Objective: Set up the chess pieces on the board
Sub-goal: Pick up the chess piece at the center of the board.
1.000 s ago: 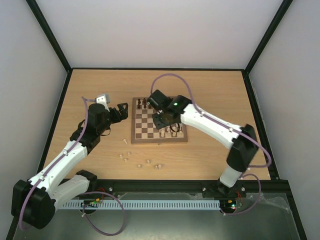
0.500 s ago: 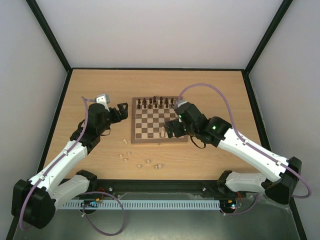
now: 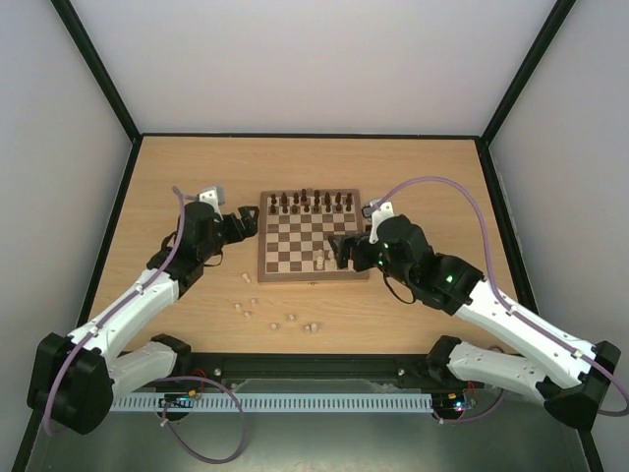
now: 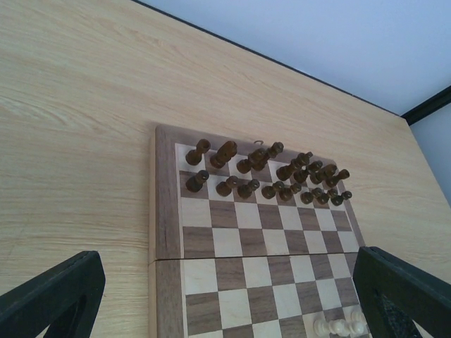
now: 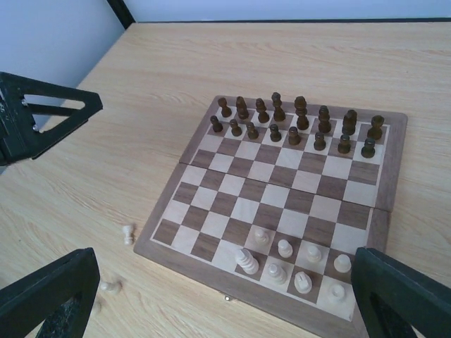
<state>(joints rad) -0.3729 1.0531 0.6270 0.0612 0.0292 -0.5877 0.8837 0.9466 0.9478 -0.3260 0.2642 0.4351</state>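
Top view: the board (image 3: 295,246) lies on the tabletop (image 3: 432,177) between the left claw (image 3: 243,218) and the right claw (image 3: 344,252), both spread wide and empty, with loose pale pieces (image 3: 280,317) scattered before it. The right wrist view resolves dark pieces (image 5: 296,127) filling the two far rows and a pale cluster (image 5: 296,264) on the near-right squares.

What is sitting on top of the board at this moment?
Two rows of dark pieces line the far edge of the board; about eight pale pieces cluster at its near right corner. From above, the right gripper covers part of that corner.
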